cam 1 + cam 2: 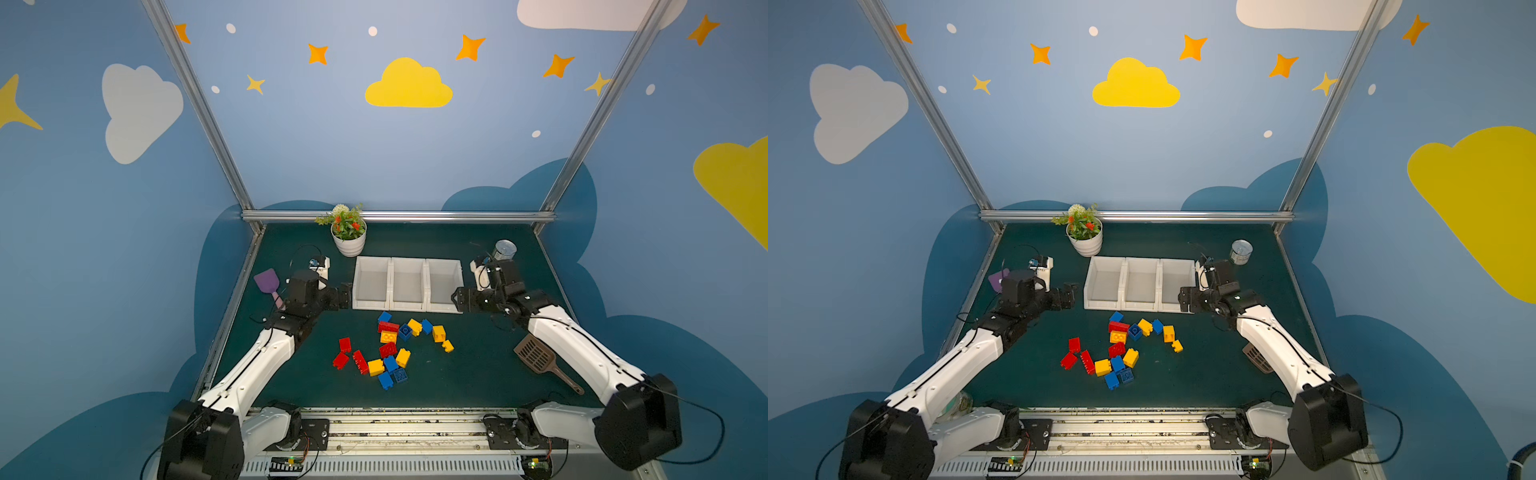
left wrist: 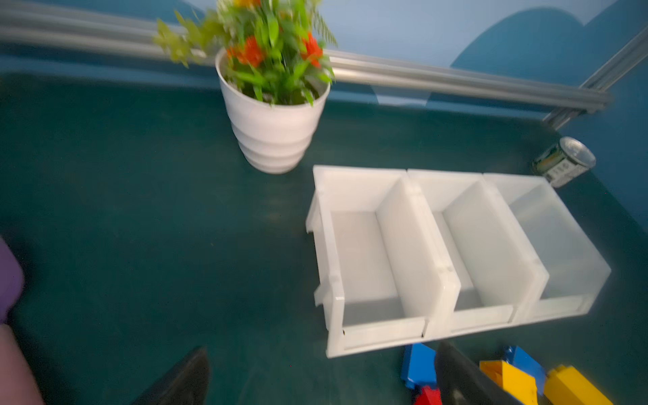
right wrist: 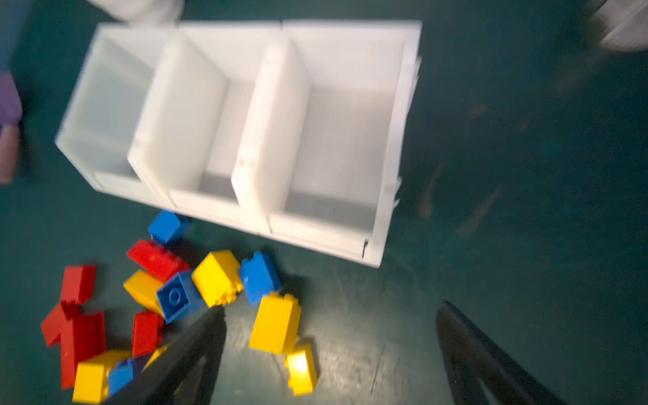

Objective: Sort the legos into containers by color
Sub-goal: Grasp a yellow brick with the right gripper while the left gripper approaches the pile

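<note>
Loosely heaped, the legos (image 1: 390, 349) lie on the dark green table (image 1: 478, 374), just below the middle of both top views. They are chunky studded bricks in red, yellow and blue, some flat, some tipped on their sides, several leaning on each other. Reds gather at the heap's left, yellows trail off to its right, and blues are scattered through it. One blue brick (image 1: 384, 317) at the heap's upper edge lies just beside the front wall of the containers (image 1: 390, 286). These are three white open bins joined in a row at the centre of the frame, each showing a bare white floor.

The left gripper (image 1: 345, 296) hovers at the row's left end, spread wide with nothing between its fingers (image 2: 189, 375). The right gripper (image 1: 457, 300) hangs at the row's right end, likewise spread and holding nothing.

Further out, a white flower pot (image 1: 349, 245) stands above the row's left end and a silver can (image 1: 504, 250) at upper right. A purple spatula (image 1: 268, 282) lies at far left and a brown slotted scoop (image 1: 540, 357) at lower right.
</note>
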Controlling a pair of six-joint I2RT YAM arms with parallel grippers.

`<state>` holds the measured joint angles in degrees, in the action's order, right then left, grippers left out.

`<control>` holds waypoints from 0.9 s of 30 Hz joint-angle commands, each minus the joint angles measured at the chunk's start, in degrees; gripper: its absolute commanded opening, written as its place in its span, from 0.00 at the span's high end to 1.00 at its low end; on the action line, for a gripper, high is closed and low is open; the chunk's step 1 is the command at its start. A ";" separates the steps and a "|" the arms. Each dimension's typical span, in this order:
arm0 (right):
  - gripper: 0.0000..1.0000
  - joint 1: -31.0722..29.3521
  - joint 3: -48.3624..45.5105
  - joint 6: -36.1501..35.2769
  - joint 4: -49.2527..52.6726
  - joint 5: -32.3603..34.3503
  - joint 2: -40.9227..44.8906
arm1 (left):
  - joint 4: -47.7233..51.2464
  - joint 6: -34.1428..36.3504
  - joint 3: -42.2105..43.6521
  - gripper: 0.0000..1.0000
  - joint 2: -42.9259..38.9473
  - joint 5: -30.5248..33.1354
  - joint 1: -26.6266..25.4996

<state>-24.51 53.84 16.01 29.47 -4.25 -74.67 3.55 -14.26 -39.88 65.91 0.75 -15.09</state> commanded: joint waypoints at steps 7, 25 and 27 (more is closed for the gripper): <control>0.18 -8.57 7.07 7.89 14.13 -3.27 -12.96 | 0.40 -9.77 0.74 0.01 4.52 -0.92 -5.01; 0.67 -12.75 14.65 9.48 18.87 0.27 -26.93 | 0.12 -10.65 1.45 0.01 3.93 0.56 -6.82; 0.74 -12.92 14.71 9.48 18.93 0.34 -26.82 | 0.31 -10.74 1.71 0.01 3.53 0.81 -6.81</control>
<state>-36.97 66.87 25.23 46.89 -4.89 -100.84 3.81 -24.80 -38.81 70.70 0.82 -21.82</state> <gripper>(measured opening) 0.294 0.993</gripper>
